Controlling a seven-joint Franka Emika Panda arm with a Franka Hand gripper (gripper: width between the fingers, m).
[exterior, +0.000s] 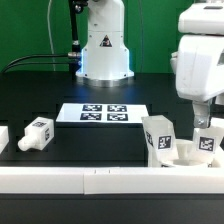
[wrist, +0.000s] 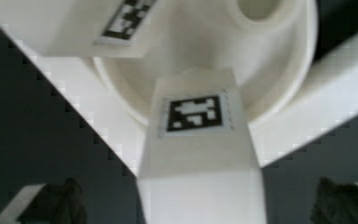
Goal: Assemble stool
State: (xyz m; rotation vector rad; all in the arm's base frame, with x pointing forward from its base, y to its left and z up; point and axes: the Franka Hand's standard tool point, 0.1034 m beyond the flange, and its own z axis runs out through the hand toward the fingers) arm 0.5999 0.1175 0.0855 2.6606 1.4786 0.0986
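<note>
1. Closest to the exterior camera, a long white border rail (exterior: 100,180) runs along the front edge of the black worktop (exterior: 100,145).
2. Just behind that rail, toward the exterior view's right, a chunky white stool leg (exterior: 158,140) stands upright with its square tag facing the camera. A second leg (exterior: 207,143), also tagged, sits just beside it, further right.
3. The end effector (exterior: 205,120) hangs above the second leg, released, with nothing held.
4. In the wrist view, the end effector (wrist: 197,205) shows its dark fingertips (wrist: 51,200) spread well out to either side of a tagged white leg (wrist: 194,110), clear of it on both sides.
5. Behind that leg lies the round seat (wrist: 291,70), a thick white disc. Another tagged piece (wrist: 123,22) shows at the disc's rim; whether it touches the seat cannot be told.
6. A third leg (exterior: 38,133) lies on its side toward the exterior view's left, well apart from the others.
7. The marker board (exterior: 105,113) lies flat in the middle of the worktop, with the robot base (exterior: 105,50) behind it.
</note>
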